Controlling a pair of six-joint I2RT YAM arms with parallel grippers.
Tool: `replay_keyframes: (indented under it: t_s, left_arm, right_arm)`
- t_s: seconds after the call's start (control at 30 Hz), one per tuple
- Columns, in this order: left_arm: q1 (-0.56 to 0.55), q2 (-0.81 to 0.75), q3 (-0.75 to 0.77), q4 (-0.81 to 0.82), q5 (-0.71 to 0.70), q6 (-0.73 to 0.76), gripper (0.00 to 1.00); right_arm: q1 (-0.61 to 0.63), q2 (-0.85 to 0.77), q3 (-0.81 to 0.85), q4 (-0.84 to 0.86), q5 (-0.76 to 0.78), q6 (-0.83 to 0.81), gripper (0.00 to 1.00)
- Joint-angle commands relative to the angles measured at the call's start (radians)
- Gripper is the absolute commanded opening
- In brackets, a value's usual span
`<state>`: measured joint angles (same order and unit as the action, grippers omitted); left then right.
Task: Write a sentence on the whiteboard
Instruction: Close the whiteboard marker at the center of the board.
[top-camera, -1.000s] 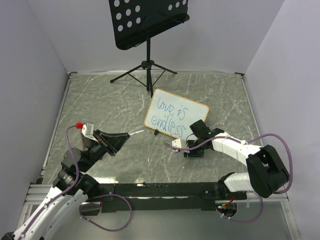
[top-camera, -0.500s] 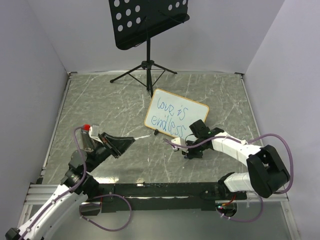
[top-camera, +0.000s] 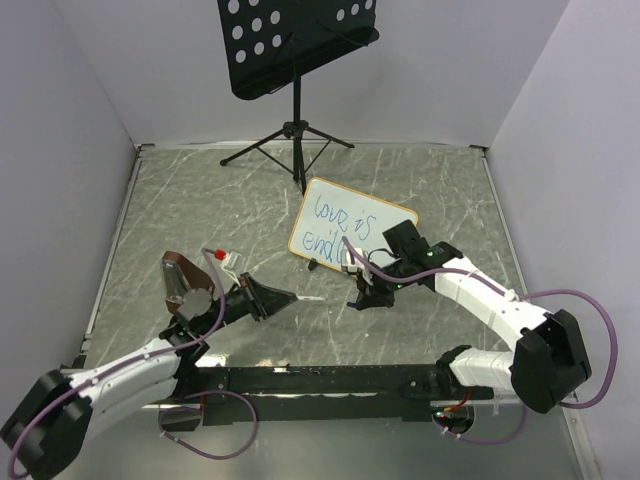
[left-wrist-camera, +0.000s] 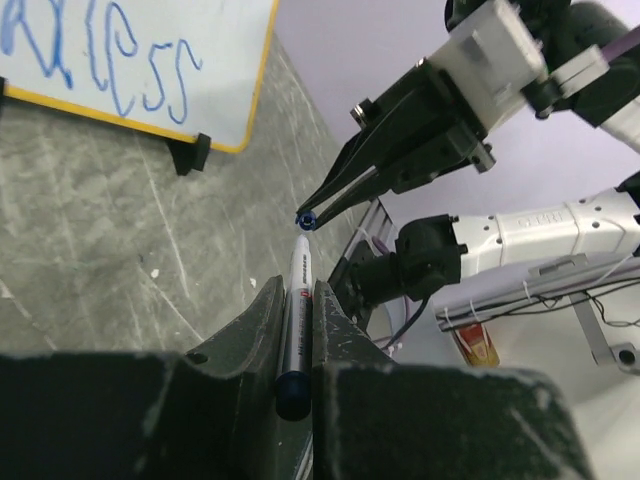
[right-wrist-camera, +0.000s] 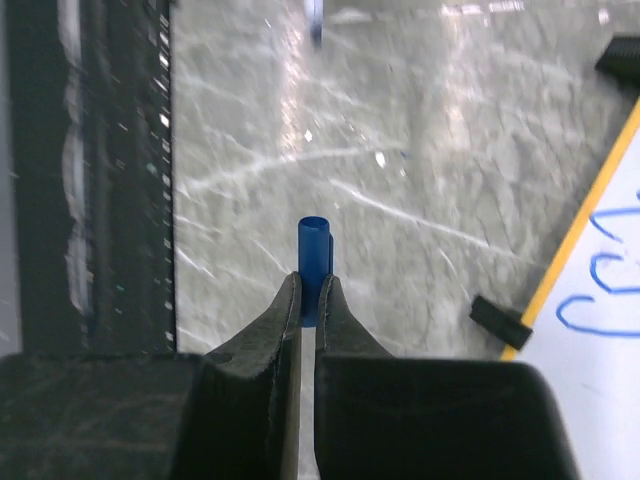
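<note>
One whiteboard (top-camera: 350, 198), one music stand (top-camera: 297, 40), one marker (left-wrist-camera: 299, 275), one blue cap (right-wrist-camera: 314, 245), two arms (top-camera: 110, 375) (top-camera: 480, 295).

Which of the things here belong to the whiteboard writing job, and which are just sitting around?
Part of the job: whiteboard, sentence, marker in the left jaws, blue cap in the right jaws.
Just standing by: black music stand.

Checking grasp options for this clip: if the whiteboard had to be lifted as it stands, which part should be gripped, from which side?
Probably the far long edge of the whiteboard, jaws coming down from above and closing across the thin wooden frame. The board stands tilted on black feet, so that edge is raised and free, while the right arm covers the near right corner.
</note>
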<state>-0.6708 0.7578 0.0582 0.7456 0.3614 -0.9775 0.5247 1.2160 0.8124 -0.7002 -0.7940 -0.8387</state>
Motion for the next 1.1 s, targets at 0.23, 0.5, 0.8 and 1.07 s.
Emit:
replay_keyframes:
  t_s: [0.23, 0.5, 0.8, 1.07]
  left_arm:
    - [-0.075, 0.176, 0.084, 0.242, 0.027, 0.025, 0.01]
    - [-0.093, 0.199, 0.095, 0.233, 0.030, 0.031, 0.01]
    - [-0.096, 0.221, 0.101, 0.222, 0.031, 0.040, 0.01]
    - [-0.096, 0.255, 0.115, 0.225, 0.031, 0.049, 0.01]
  right_arm:
    - [0.009, 0.008, 0.044, 0.051, -0.128, 0.046, 0.00]
    - [0.011, -0.004, 0.045, 0.076, -0.139, 0.062, 0.00]
    - [0.012, -0.021, 0.044, 0.084, -0.140, 0.070, 0.00]
    - [0.014, -0.027, 0.041, 0.082, -0.152, 0.067, 0.00]
